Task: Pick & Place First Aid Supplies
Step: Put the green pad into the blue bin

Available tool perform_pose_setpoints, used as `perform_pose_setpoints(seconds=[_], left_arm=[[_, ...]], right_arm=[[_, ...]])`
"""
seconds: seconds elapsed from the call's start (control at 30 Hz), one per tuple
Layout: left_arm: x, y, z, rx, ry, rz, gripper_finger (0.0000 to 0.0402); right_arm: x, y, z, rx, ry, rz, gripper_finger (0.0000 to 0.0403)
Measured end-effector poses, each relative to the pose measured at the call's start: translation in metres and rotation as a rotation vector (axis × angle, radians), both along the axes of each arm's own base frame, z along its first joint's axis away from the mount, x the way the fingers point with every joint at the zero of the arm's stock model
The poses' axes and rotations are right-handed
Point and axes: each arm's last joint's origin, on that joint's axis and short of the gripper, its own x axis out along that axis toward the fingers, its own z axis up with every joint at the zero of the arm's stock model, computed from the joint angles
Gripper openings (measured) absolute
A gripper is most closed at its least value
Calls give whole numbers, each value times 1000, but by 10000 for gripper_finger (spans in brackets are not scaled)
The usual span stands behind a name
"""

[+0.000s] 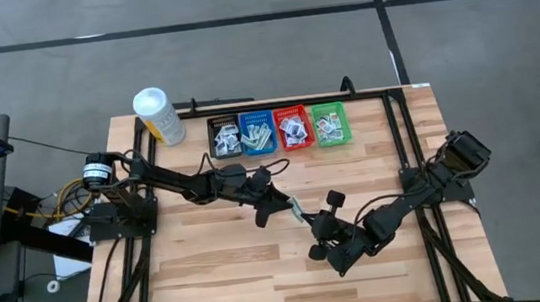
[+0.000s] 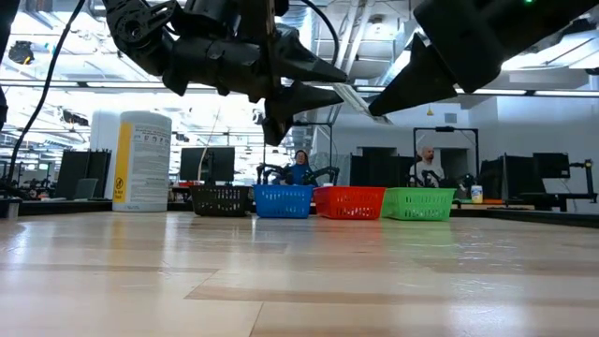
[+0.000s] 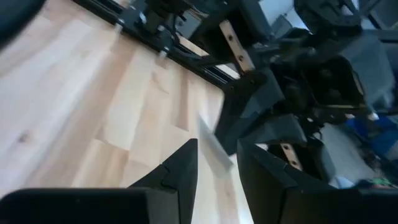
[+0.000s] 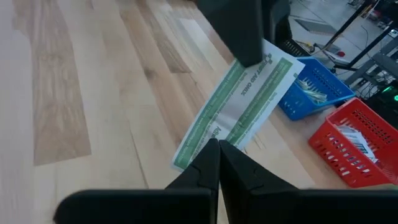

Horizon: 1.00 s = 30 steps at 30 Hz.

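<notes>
A narrow white strip with green print hangs in the air above the middle of the table, between my two grippers. My right gripper comes from the table's right and is shut on the strip's end nearest it. My left gripper reaches in from the left. It is open, one finger on either side of the strip's other end. In the high view the strip is a small pale sliver between the left gripper and the right gripper. My right gripper pinches one short end of the strip between its two fingers. The fingers lie along the strip and slant slightly downward. The strip is lifted clear of the table and sticks out past the fingertips toward the left gripper. My left gripper may or may not touch the strip; I cannot tell.
Black, blue, red and green mesh baskets stand in a row at the table's far edge, with small packets inside. A tall white tub stands at the far left. People sit in the room behind.
</notes>
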Motion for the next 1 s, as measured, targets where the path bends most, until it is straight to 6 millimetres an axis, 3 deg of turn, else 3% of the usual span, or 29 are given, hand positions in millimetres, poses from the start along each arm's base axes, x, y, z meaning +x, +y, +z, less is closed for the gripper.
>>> perform_pose_setpoints(seconds=[0.47, 0.9, 1.0], left_arm=[[0, -1, 0, 101, -25, 13, 106], [0, -9, 1, 332, -105, -75, 9], [0, -9, 1, 335, -107, -76, 7]], right_arm=[[0, 0, 0, -4, 5, 4, 0], [0, 0, 0, -4, 7, 8, 0], [0, 0, 0, -3, 7, 8, 0]])
